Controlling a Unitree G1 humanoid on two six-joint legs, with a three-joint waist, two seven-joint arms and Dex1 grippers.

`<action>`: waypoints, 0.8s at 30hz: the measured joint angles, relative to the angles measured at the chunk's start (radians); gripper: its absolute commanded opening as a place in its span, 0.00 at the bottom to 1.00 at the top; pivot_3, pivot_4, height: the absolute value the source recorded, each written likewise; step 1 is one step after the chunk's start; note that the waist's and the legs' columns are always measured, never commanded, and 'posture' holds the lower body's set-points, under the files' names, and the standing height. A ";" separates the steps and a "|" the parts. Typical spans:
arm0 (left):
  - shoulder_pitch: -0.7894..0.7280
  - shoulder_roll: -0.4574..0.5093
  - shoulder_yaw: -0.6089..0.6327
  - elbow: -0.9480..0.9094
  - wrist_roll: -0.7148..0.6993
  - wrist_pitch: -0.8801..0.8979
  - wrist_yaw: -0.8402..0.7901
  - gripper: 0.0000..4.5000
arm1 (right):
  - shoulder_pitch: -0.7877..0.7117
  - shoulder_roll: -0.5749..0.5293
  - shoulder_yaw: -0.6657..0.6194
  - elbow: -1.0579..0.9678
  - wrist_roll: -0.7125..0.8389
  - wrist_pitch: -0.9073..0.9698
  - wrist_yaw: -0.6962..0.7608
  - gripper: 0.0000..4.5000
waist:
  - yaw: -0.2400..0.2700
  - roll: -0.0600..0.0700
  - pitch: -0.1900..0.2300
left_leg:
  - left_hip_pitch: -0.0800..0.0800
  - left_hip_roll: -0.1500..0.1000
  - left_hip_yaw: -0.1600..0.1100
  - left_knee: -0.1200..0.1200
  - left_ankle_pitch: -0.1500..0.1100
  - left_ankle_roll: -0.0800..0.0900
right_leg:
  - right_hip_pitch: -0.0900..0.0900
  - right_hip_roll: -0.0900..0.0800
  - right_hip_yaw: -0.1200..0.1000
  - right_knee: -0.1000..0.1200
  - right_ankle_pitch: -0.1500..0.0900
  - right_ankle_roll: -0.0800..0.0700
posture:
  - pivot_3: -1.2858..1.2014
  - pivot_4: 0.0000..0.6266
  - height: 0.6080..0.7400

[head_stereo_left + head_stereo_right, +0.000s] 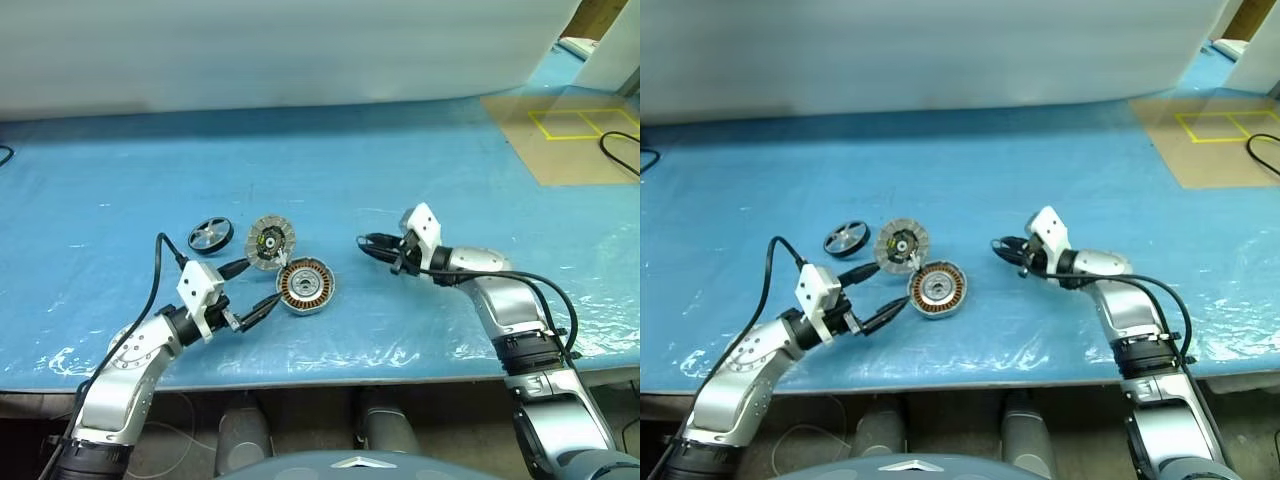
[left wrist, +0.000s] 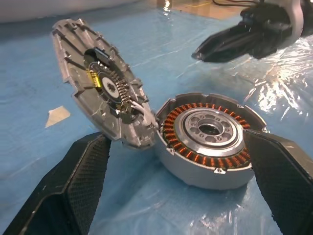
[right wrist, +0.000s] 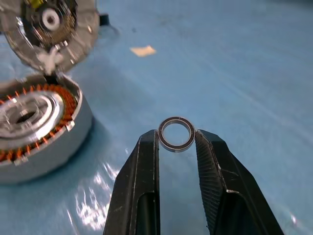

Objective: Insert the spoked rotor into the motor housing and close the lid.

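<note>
The motor housing (image 1: 305, 285) lies on the blue sheet, its copper windings and metal hub facing up. The lid (image 1: 271, 240) leans tilted against its far-left rim, with the black-and-yellow face towards me. The spoked rotor (image 1: 210, 235) lies flat to the left of the lid. My left gripper (image 1: 255, 288) is open just left of the housing, one finger near the lid and one near the housing's edge. My right gripper (image 1: 363, 240) hovers to the right of the housing, shut on a small metal ring (image 3: 176, 119) pinched between its fingertips.
The blue plastic sheet (image 1: 330, 180) covers the table up to a white wall at the back. A brown board with yellow tape squares (image 1: 575, 130) and a black cable (image 1: 620, 150) lie at the far right. A small tan scrap (image 3: 143, 50) lies near the lid.
</note>
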 measured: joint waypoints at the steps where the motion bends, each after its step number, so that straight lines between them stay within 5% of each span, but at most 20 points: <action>1: 0.010 0.003 0.002 -0.008 -0.004 0.000 -0.001 1.00 | -0.009 0.001 0.000 -0.020 0.016 0.019 0.012 0.14 | 0.001 0.000 0.000 | 0.000 0.000 0.000 0.000 0.000 0.000 | 0.000 0.000 0.000 0.000 0.000 0.000 | 0.52 0.24 1.00; 11: 0.105 0.041 0.004 -0.093 -0.030 0.026 -0.012 1.00 | -0.057 -0.028 0.112 -0.150 0.051 0.137 0.117 0.14 | 0.002 0.000 0.000 | 0.001 0.000 0.000 -0.001 0.000 0.000 | 0.000 0.000 0.000 0.000 0.000 0.000 | 0.52 0.24 1.00; 24: 0.110 0.057 -0.004 -0.111 -0.017 0.031 -0.006 1.00 | -0.161 -0.012 0.325 -0.084 -0.082 0.080 0.188 0.14 | 0.000 0.000 0.000 | 0.001 0.000 0.000 -0.001 0.001 -0.002 | 0.000 0.000 0.000 0.000 0.000 0.000 | 0.52 0.24 1.00</action>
